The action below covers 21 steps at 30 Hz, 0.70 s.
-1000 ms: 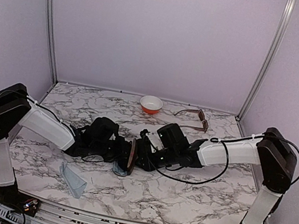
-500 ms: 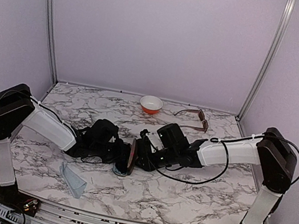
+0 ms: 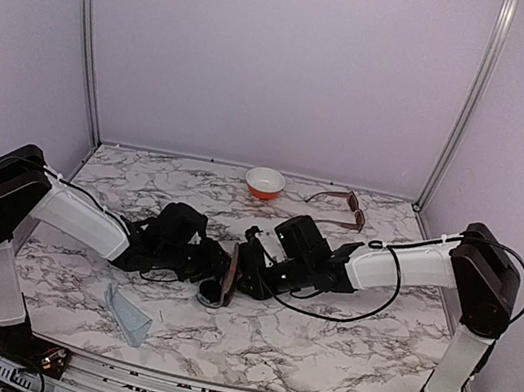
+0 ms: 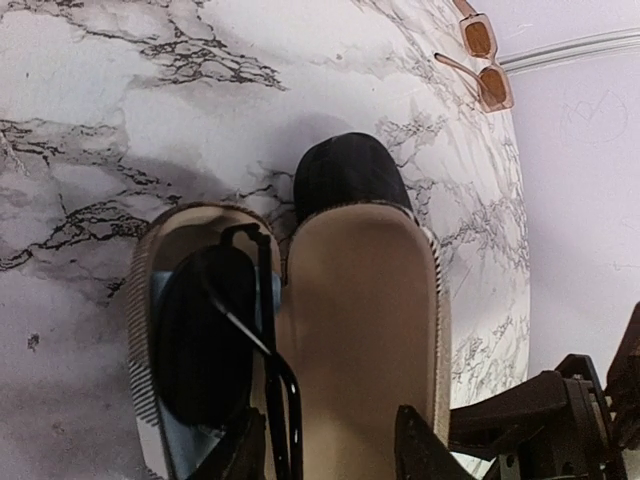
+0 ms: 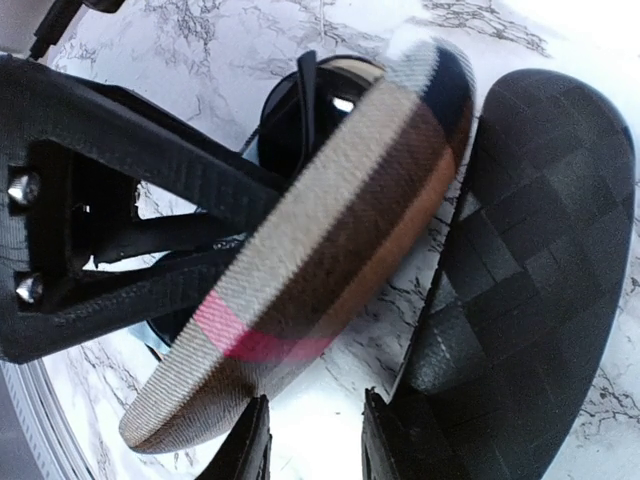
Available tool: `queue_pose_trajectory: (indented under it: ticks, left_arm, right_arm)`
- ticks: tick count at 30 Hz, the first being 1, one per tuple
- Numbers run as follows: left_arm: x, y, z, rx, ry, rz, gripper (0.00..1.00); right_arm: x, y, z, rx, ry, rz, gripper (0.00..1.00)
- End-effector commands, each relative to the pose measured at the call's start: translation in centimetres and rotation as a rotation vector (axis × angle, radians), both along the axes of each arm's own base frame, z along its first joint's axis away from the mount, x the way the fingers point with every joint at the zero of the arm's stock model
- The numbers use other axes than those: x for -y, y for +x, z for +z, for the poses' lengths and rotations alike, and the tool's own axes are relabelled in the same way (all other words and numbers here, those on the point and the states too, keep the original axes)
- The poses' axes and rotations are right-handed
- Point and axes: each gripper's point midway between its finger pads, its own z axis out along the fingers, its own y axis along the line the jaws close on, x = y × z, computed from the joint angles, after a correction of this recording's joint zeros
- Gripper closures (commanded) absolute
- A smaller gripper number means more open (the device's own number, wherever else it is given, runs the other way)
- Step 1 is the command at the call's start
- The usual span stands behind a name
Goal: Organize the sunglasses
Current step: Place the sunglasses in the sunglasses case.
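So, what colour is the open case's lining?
The lining is tan; best in left wrist view.

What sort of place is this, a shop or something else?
Probably a robot test booth: a left arm and right arm bolted at the edge of a marble-patterned table, plain lilac walls on aluminium posts, and staged props like brown sunglasses and an orange bowl.
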Motion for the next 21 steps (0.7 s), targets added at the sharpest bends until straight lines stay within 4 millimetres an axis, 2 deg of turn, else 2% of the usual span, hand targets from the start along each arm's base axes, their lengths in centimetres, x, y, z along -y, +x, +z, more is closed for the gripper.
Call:
queue_pose_trajectory:
  ticks: [1, 4, 10, 15, 19, 21]
  left_arm:
    - [0.2, 0.1, 3.2, 0.026, -0.032, -0.02, 0.55]
    - [-0.2, 0.2, 4.4, 0.042, -0.032, -0.017, 0.54]
    - [-1.6, 0.3, 4.9, 0.038, -0.001, -0.001, 0.54]
    - [-3.0, 0.8, 6.1, 0.092, 0.063, 0.0, 0.51]
    - [-6.3, 1.6, 6.9, 0.17, 0.277, 0.041, 0.41]
    - [-7.9, 2.0, 7.2, 0.214, 0.359, 0.067, 0.33]
  right_arm:
    - [-1.3, 0.4, 1.2, 0.029, 0.015, 0.02, 0.69]
    - [-1.3, 0.5, 1.3, 0.034, 0.015, 0.022, 0.69]
    - [-1.5, 0.7, 1.6, 0.037, 0.016, 0.025, 0.69]
    - [-1.8, 0.9, 1.9, 0.045, 0.014, 0.028, 0.69]
    - [-1.9, 1.0, 1.9, 0.048, 0.014, 0.029, 0.69]
    - [-1.9, 1.0, 2.0, 0.049, 0.018, 0.029, 0.69]
